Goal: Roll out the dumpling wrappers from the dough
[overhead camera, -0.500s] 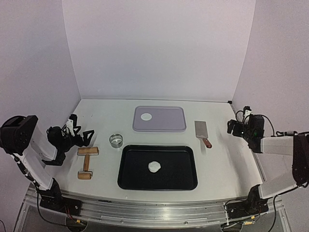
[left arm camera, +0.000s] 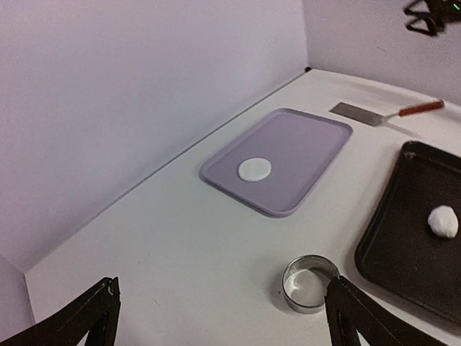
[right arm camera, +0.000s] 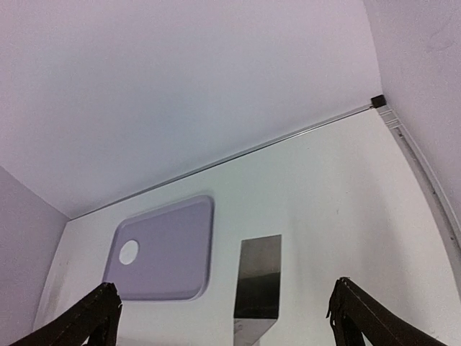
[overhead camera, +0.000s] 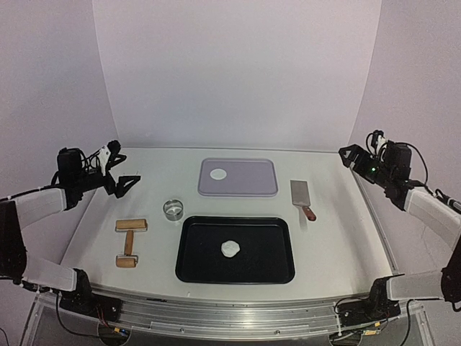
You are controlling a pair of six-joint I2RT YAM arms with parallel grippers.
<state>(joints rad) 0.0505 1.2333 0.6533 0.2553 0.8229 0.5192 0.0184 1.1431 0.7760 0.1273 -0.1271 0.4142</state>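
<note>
Left end effector [overhead camera: 124, 169] up in the air over the left edge of the bench [overhead camera: 338, 238], toward the far side, fingers [left arm camera: 97, 317] spread to full width, nothing between them, nothing touched. Right end effector [overhead camera: 351, 157] aloft over the far right corner, fingers [right arm camera: 94, 317] equally wide apart, empty, in contact with nothing. Well apart from both, the dough [overhead camera: 230, 249]: a small white lump of uneven outline, lying about mid-floor in the black tray [overhead camera: 270, 263], itself at the middle of the near edge of the bench. Beyond it, toward the far edge, a lavender tray [overhead camera: 252, 180] with rounded corners, long side parallel to the black tray. On its left part, a single dumpling wrapper [overhead camera: 217, 174], flat, white, neatly round, clear of the rim. Between the two trays, just off the far left corner of the black one, a round metal ring cutter [overhead camera: 173, 210] upright on the bench, touching neither tray. Right of the lavender tray, a metal spatula [overhead camera: 300, 193] flat on the bench, blade toward the far edge, reddish-brown handle angled toward the near right. Near the left edge, left of the black tray and apart from it, a wooden double-ended roller [overhead camera: 129, 244], one barrel lying crosswise at the far end, a smaller one at the near end, untouched.
</note>
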